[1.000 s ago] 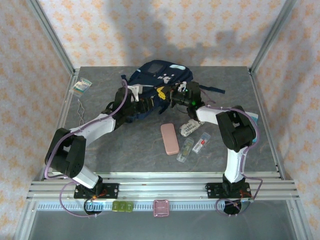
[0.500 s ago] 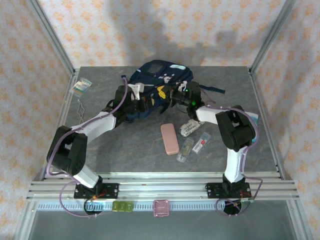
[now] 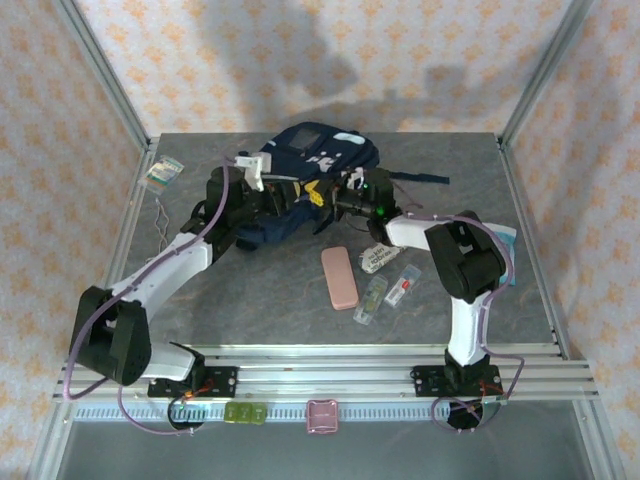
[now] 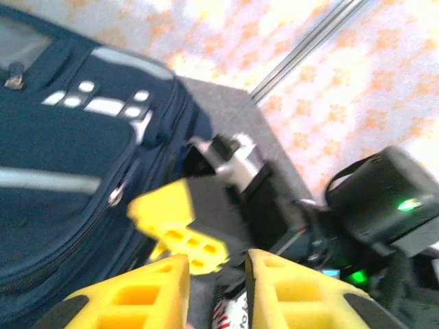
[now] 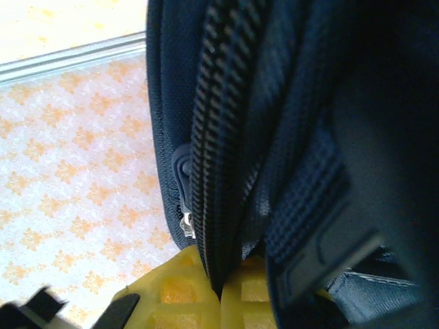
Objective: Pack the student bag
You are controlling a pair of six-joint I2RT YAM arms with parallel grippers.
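left gripper (image 4: 217, 274): jaws a narrow gap apart, nothing between them
right gripper (image 5: 218, 281): jaws closed, pinching the zipper edge of the student bag (image 3: 300, 158)
student bag: lies on the worktop (image 3: 250, 290); navy body just left of and beyond the left jaws, zipper seam runs up from the right jaws
spacing: right jaws just ahead of the left jaws

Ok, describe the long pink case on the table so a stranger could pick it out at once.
Find the navy student bag at the far middle of the grey table. Just nearer the front edge than the bag, the pink case lies flat on bare tabletop. The packets to its right are clear or white; it alone is solid pink.
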